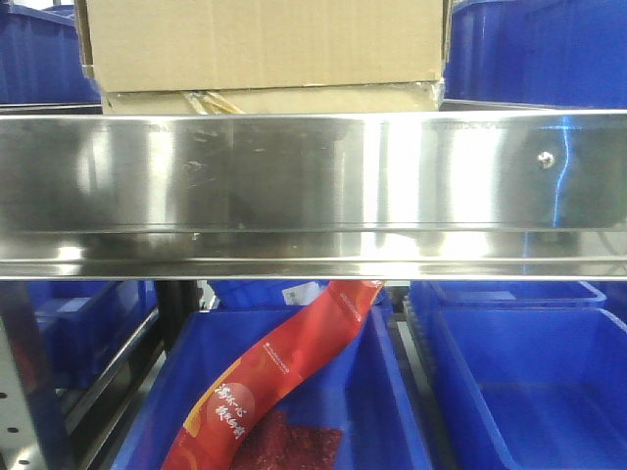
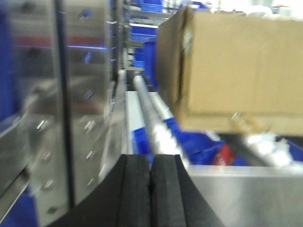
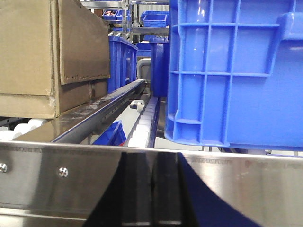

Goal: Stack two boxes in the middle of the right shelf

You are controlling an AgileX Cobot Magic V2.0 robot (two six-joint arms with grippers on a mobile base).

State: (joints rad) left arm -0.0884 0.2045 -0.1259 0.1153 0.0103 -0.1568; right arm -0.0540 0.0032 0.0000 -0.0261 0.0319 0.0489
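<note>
Sitting on the steel shelf (image 1: pixel 313 186) in the front view: one brown cardboard box, open, flaps folded down outside. Front flap hanging down over its front, plain cardboard, its top cut off by the frame. Lower part of the same box (image 1: pixel 269 101) under it, only a thin strip showing above the shelf lip, with a yellowish tape scrap (image 1: pixel 211 100) peeling at its front edge. Shelf lip wide, mirror-bright, one small screw head (image 1: pixel 546 158) toward the right. Blue bins (image 1: pixel 534 49) flank the box left and right, and more sit below; one lower bin (image 1: pixel 284 392) holds a red printed packet (image 1: pixel 279 377). Neither arm shows here.

Left wrist view, blurred: the box fills the upper right, flap readable, lower edge creased; the lower wall of the same box is beneath. Perforated steel upright (image 2: pixel 71 109) at left. Left gripper (image 2: pixel 150 189) at bottom edge, black pads pressed together, nothing between them.

Right wrist view: box (image 3: pixel 52 47) at far left with a dented side flap, its lower wall beneath, resting on white rollers (image 3: pixel 21 130). Large blue bin (image 3: pixel 236 71) at right, well apart from the box. Right gripper (image 3: pixel 151 198) appears only as a dark shape at bottom, against the shelf lip; fingers look closed together, empty.
</note>
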